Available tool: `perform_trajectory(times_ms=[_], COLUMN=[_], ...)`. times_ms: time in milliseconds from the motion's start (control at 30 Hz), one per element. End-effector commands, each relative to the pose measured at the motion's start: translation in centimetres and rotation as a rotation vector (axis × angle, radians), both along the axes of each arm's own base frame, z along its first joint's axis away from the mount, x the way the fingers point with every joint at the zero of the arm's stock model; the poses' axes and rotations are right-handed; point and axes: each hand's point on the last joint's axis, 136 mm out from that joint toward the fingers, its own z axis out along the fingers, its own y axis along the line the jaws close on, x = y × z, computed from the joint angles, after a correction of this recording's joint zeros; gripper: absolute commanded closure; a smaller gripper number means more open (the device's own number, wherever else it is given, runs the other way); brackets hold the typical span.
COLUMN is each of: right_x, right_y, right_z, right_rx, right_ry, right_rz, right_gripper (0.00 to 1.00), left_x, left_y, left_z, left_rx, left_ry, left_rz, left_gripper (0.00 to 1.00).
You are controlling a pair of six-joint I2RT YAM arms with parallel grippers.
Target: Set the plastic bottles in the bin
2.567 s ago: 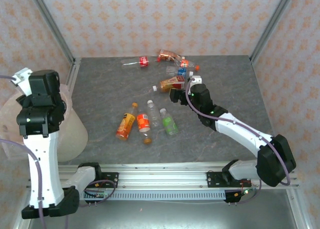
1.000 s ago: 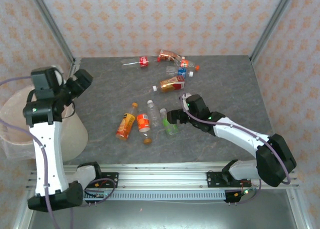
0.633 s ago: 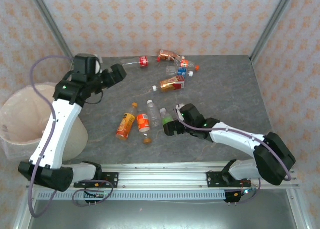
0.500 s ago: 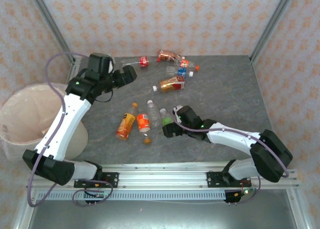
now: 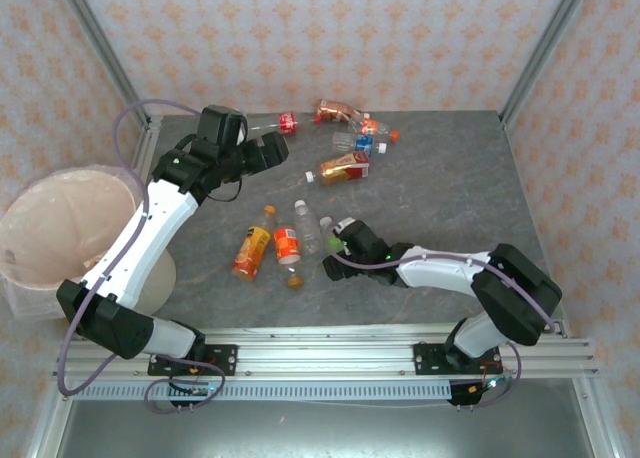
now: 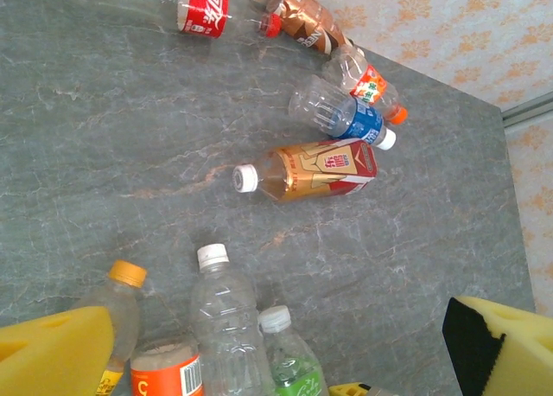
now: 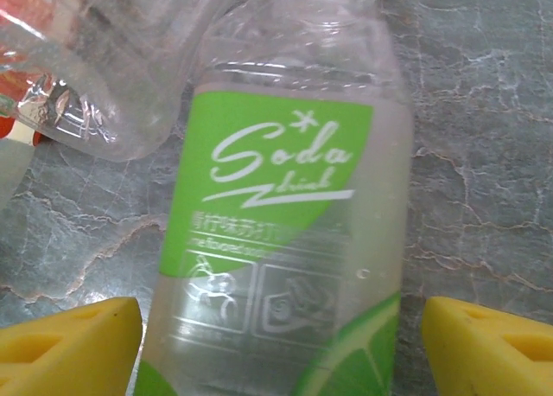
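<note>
Yellow fingers (image 7: 69, 340) over grey marbled tabletop (image 7: 484, 154)

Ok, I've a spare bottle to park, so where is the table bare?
The right side of the table is bare, between the back bottles and the right wall; so is the strip by the front rail. Crowded: the middle bottles.

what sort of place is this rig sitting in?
Most likely a staged robot test cell, not a real room: wallpapered panels held in aluminium posts, a grey stone-look table with a mounting rail at its near edge, plastic bottles scattered on it, and a lined bin at its left.
</note>
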Motion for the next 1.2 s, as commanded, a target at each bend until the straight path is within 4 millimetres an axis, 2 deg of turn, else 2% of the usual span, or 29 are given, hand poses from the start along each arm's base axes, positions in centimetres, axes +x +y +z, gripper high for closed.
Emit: perform_trajectory(times_ms=[0, 233, 433, 567, 667, 833, 1000, 1167], right_x=[0.3, 0.8, 0.9, 1.2, 1.2, 2.0, 3.9, 4.1], right_y=[-0.7, -2.2, -2.3, -2.5, -2.2, -2.0, -1.7, 0.5], right_z=[-0.7, -1.1, 0.7, 1.9, 3.3, 6.7, 11.3, 14.1], right_rx=[-0.061, -0.08, -0.028, -0.01, 0.039, 0.204, 0.417, 0.478], right_ry=[-0.052, -0.081, -0.107, -0.139, -0.177, -0.196, -0.226, -0.236], right_rz=[-0.031, -0.129, -0.156, -0.164, -0.152, -0.188, -0.253, -0.153], right_gripper=[0.17, 0.28, 0.42, 0.46, 0.47, 0.49, 0.49, 0.5], left_x=[0.4, 0.3, 0.3, 0.3, 0.2, -0.3, -0.9, -1.5], left_y=[0.4, 0.4, -0.1, -0.3, -1.0, -3.6, -4.9, -6.7], left_z=[0.3, -0.1, 0.1, 0.1, 0.2, 1.0, 0.7, 0.2], left_rx=[0.017, 0.02, 0.006, 0.003, -0.02, -0.125, -0.212, -0.307], left_ry=[-0.022, -0.012, -0.018, -0.023, -0.034, -0.098, -0.147, -0.179], left_rz=[0.028, 0.022, -0.005, -0.017, -0.053, -0.185, -0.221, -0.257], left_gripper=[0.0, 0.0, 0.0, 0.0, 0.0, 0.0, 0.0, 0.0])
